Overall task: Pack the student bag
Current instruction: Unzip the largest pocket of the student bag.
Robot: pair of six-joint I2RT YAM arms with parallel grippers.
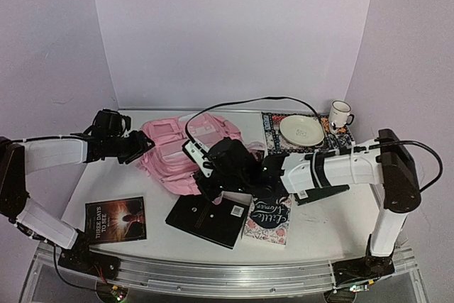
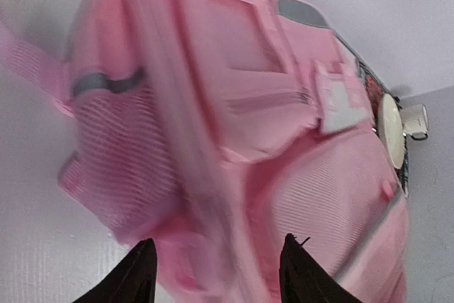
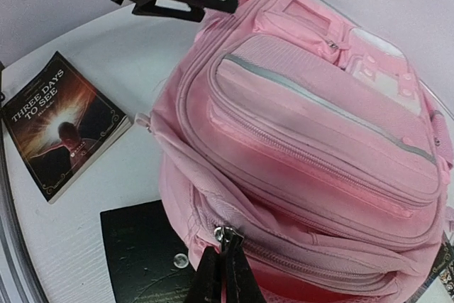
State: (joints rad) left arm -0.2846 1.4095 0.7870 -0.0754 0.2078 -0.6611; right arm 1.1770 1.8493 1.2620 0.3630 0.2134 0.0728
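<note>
Since nothing can go in until it is unzipped, the student bag [image 1: 177, 155] lies flat mid-table in the top view. The left gripper [image 1: 144, 145] is at its left flank and the right gripper [image 1: 206, 168] is at its near edge. A black book [image 1: 209, 219] and a paperback [image 1: 115, 219] lie nearer the arm bases, apparently waiting to be packed.

From the left wrist, the jaws stand apart with nothing between them. The blurred pink bag fills the space just beyond the fingertips [image 2: 145, 246], so this hand looks released, perhaps ready to brace the fabric.

From the right wrist, the jaws are clenched on the zip pull [image 3: 224, 234] right at their tips, low on the bag's near seam. The bag's bulk rises beyond them, and the black book is below-left. That pinch probably serves to draw the zip open.
</note>
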